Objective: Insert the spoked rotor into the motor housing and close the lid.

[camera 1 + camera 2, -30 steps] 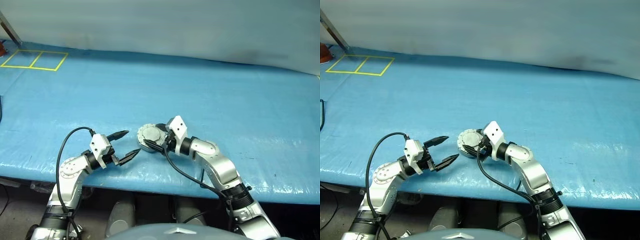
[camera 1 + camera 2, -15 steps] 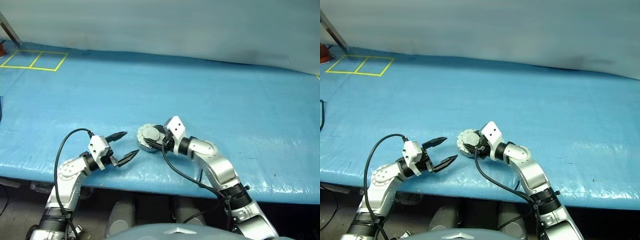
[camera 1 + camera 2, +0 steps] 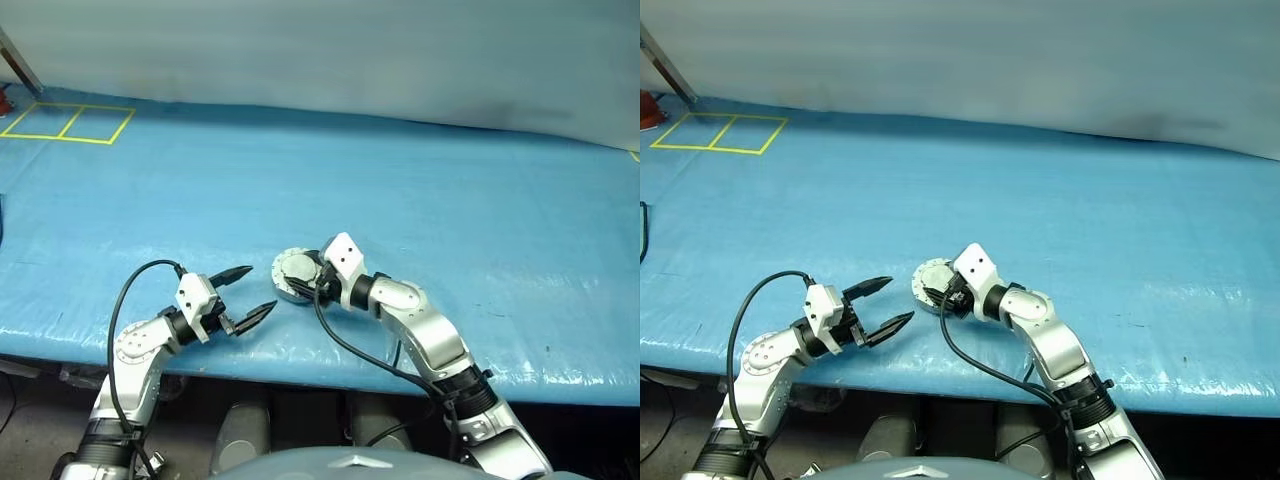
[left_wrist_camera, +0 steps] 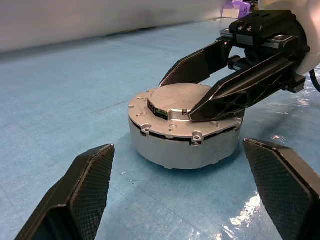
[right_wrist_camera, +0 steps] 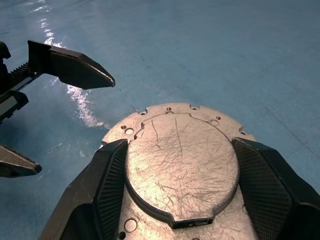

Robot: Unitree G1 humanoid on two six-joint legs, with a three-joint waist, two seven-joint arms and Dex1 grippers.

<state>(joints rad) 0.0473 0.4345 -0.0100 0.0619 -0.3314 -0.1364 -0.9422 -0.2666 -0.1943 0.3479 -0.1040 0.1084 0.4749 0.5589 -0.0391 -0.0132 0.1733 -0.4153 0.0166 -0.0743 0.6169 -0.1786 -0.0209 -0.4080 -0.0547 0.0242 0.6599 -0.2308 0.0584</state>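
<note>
Blue plastic sheeting covers the table (image 3: 450, 200), and near its front edge sits the round grey metal motor housing (image 4: 185, 142), a squat cup resting flat on the sheet. Its lid (image 5: 182, 165), a round grey metal disc with a scratched outer face and small screw holes around the rim, lies closed and level on top of the housing.

The right gripper (image 4: 212, 80) reaches in over the housing, its two black fingers lying across the top of the lid, one on each side of the raised centre plate. The fingers (image 5: 112, 182) touch or nearly touch the lid's face; whether they actually pinch anything cannot be told, though they stand apart with the plate between them.

The left gripper (image 3: 245, 292) hovers just beside the housing on the robot's left, pointing toward it, jaws spread wide and holding nothing, clear of both housing and lid.

Far back at the table's left corner, yellow tape (image 3: 68, 120) marks two adjoining squares on the sheet.
</note>
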